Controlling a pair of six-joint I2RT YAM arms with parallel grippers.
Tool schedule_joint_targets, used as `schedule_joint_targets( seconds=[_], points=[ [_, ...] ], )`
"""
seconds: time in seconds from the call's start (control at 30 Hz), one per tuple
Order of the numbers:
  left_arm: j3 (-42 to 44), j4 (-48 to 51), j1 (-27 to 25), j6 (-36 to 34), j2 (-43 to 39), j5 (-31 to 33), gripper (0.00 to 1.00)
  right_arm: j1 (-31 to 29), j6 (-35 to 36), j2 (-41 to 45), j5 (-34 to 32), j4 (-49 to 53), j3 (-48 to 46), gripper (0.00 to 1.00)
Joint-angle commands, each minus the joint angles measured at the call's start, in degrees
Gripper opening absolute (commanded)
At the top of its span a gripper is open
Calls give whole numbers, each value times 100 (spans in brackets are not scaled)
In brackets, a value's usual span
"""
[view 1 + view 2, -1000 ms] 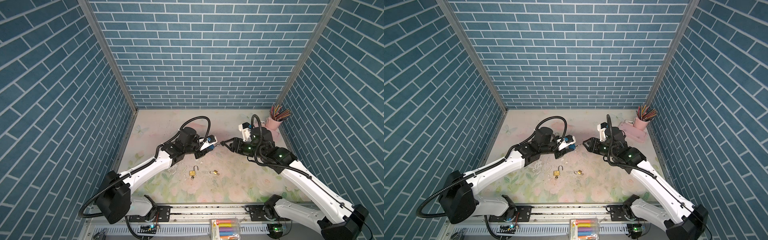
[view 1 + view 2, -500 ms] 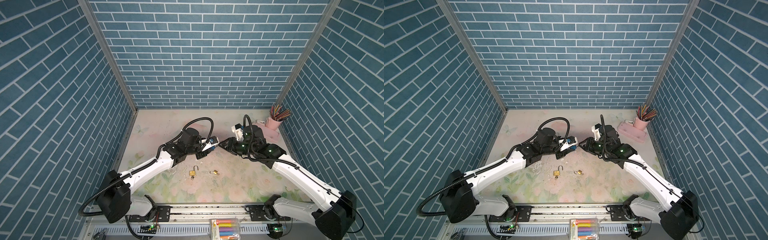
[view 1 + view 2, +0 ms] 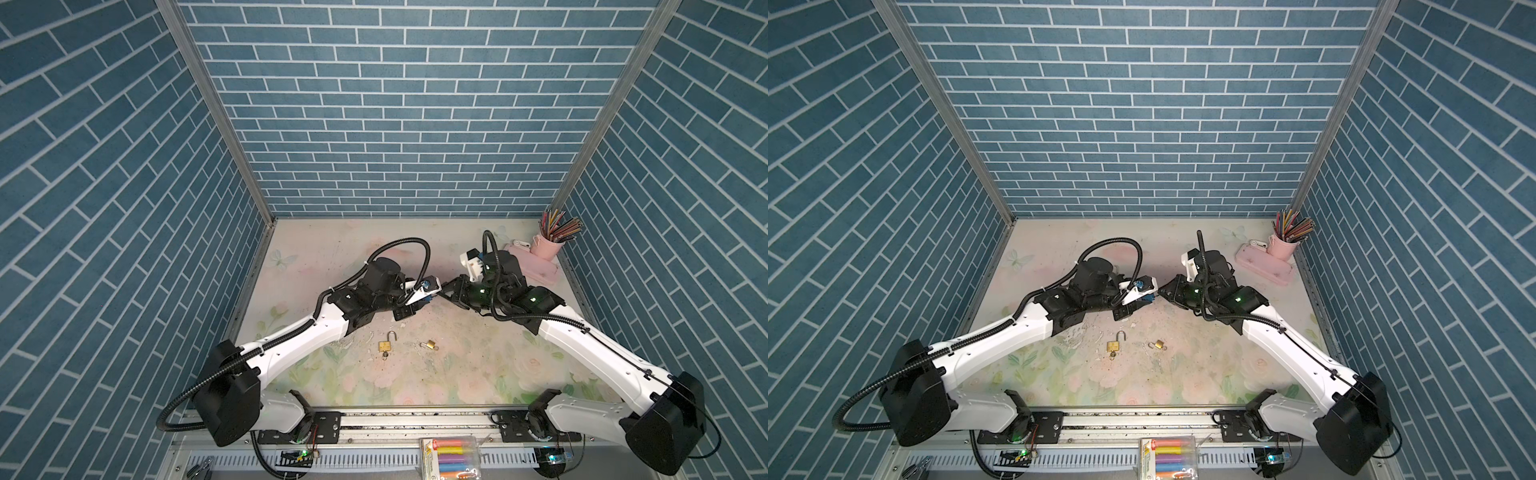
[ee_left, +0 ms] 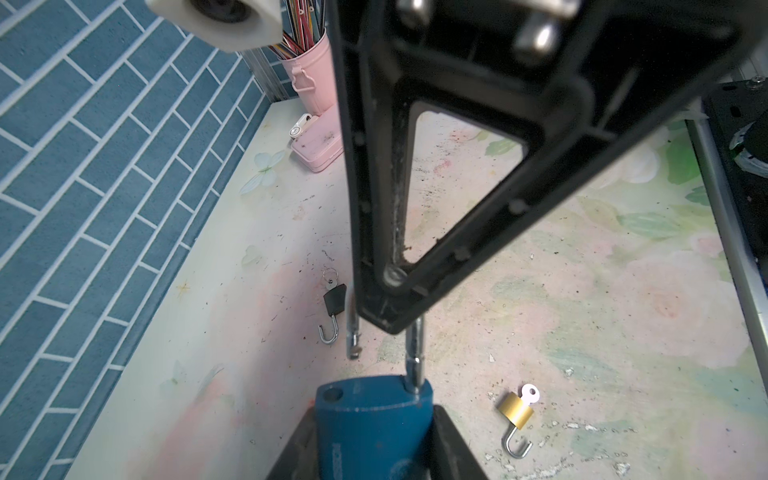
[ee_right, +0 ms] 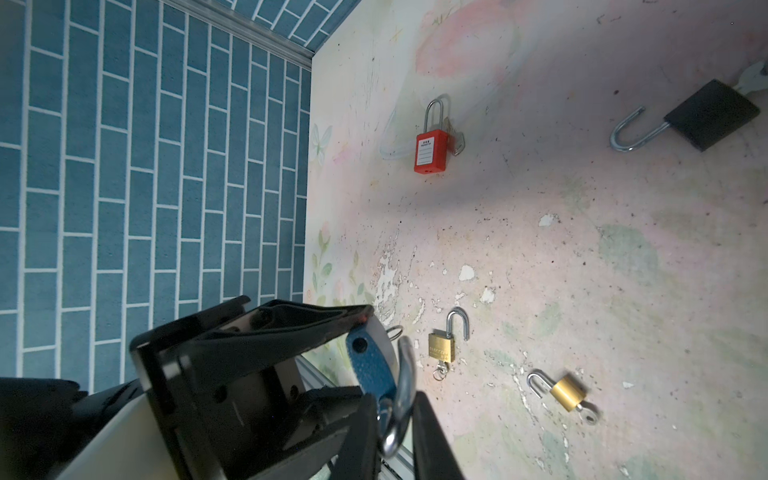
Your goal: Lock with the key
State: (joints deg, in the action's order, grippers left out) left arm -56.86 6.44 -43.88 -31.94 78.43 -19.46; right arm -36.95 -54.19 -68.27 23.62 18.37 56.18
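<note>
The blue padlock (image 4: 370,419) is held up above the middle of the desk (image 3: 457,374), where the two arms meet. The left tool (image 4: 372,442) pinches the lock's body from both sides. The bottom end of the body is hidden between that tool's fingers, so I cannot tell whether a key sits in it.

The shackle (image 5: 405,386) is open. In the left wrist view one leg stands in the body while the free leg hangs beside it, clear of its hole. The right tool (image 5: 392,401) reaches in from the right, and its fingers are closing around the bend of the shackle, one on each side. In both top views the tips of the two tools almost touch.

On the desk, nearer than the held lock, lies a brass padlock (image 3: 385,345) with its shackle swung open and a key (image 5: 439,371) in its bottom. Just to its right lies a smaller brass padlock (image 3: 431,344), also open and also with a key in it.

A black padlock (image 5: 710,114), open, lies flat on the desk. A red padlock (image 5: 432,151) lies with its shackle shut, closer to the brick wall. At the far right corner stand a pink cup (image 3: 548,247) of pencils and a pink case (image 3: 536,268).
</note>
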Motion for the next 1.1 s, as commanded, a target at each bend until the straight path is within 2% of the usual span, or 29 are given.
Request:
schedule_joint_targets(
  seconds=[0.0, 0.1, 0.27, 0.47, 1.07],
  points=[
    [-111, -102, -51, -121, -162, -134, 0, 4, 123, -37, -5, -15, 58, 9],
    [-73, -125, -50, -110, -179, -272, 0, 6, 451, -46, 17, -21, 68, 0],
    [-12, -193, -51, -97, -188, -520, 0, 4, 1373, 21, 251, -157, 37, 0],
    [86, -451, -52, -84, -282, -653, 0, 4, 2478, 226, 1186, -703, -302, 0],
    [-17, -1296, -74, -51, -372, -646, 0, -5, 2247, -250, 2156, -968, -737, 0]
  ],
)
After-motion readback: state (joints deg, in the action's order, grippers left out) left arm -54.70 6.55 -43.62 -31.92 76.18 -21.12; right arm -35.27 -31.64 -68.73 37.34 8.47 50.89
